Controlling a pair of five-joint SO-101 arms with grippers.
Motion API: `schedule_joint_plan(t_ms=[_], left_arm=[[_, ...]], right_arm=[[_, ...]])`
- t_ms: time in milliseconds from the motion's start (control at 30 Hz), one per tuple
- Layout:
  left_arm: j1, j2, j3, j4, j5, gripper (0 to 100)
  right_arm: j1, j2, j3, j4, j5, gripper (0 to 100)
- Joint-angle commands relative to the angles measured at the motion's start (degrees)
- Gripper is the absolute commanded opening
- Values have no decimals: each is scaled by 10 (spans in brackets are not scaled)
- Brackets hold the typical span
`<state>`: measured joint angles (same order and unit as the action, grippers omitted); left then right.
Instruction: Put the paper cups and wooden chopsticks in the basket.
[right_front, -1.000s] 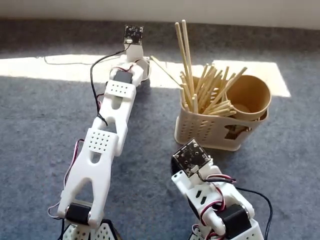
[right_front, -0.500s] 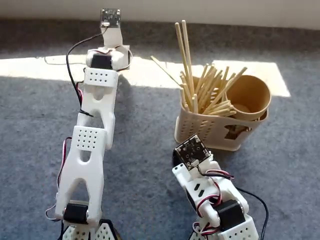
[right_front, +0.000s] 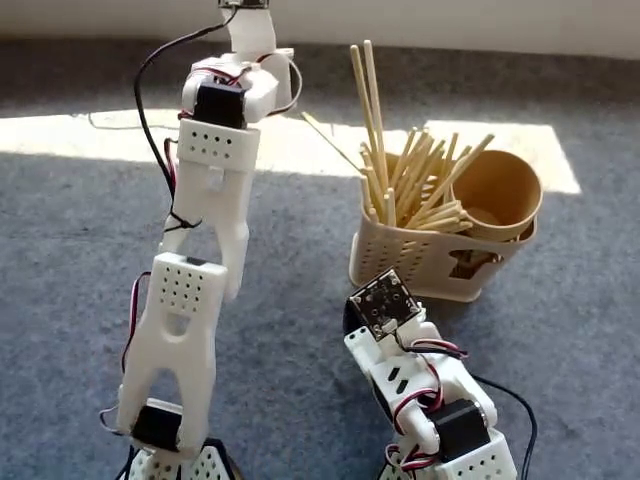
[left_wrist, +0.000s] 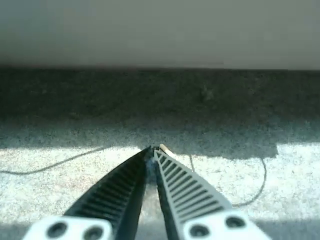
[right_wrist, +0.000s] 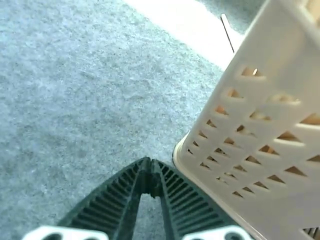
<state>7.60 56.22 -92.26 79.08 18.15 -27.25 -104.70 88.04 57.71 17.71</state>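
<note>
Your landmark is the beige slotted plastic basket (right_front: 415, 262), which stands on the grey, carpet-like bench (right_front: 90, 260) with the task's things already inside it. A bundle of pale wooden chopsticks (right_front: 412, 180) stands on end in the half of the basket nearer your left arm. Two of them rise well above the others. A brown paper cup (right_front: 497, 192) sits tilted in the other half, with its mouth above the rim. One loose wooden chopstick (right_front: 330, 142) slants away from the basket's rim on the left arm's side, across the sunlit strip. You cannot tell whether it leans on the basket or lies flat. Your white left arm (right_front: 215, 160) is stretched out well away from the basket, towards the far edge of the bench. Its left gripper (left_wrist: 151, 150) is clenched, with the toothed jaws meeting at their tips over the lit patch of bench. A tiny pale speck at the tips is too small to identify. A thin dark cable (left_wrist: 55, 163) trails across the bench beyond it. Your right arm (right_front: 420, 385) is folded low, just in front of the basket. The right gripper (right_wrist: 150, 179) is also clenched and grasps nothing, its tips just beside the basket's (right_wrist: 260, 125) lower corner above bare bench.
</note>
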Motion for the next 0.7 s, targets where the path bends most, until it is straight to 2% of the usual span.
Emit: schedule_joint_plan(t_ms=[0, 467, 667], left_arm=[[35, -63, -31, 1, 38, 7], [152, -74, -31, -18, 39, 7], [192, -112, -31, -3, 38, 7]], right_arm=[[4, -6, -1, -12, 5, 6], [4, -6, -1, -12, 5, 6], [4, -6, -1, -12, 5, 6]])
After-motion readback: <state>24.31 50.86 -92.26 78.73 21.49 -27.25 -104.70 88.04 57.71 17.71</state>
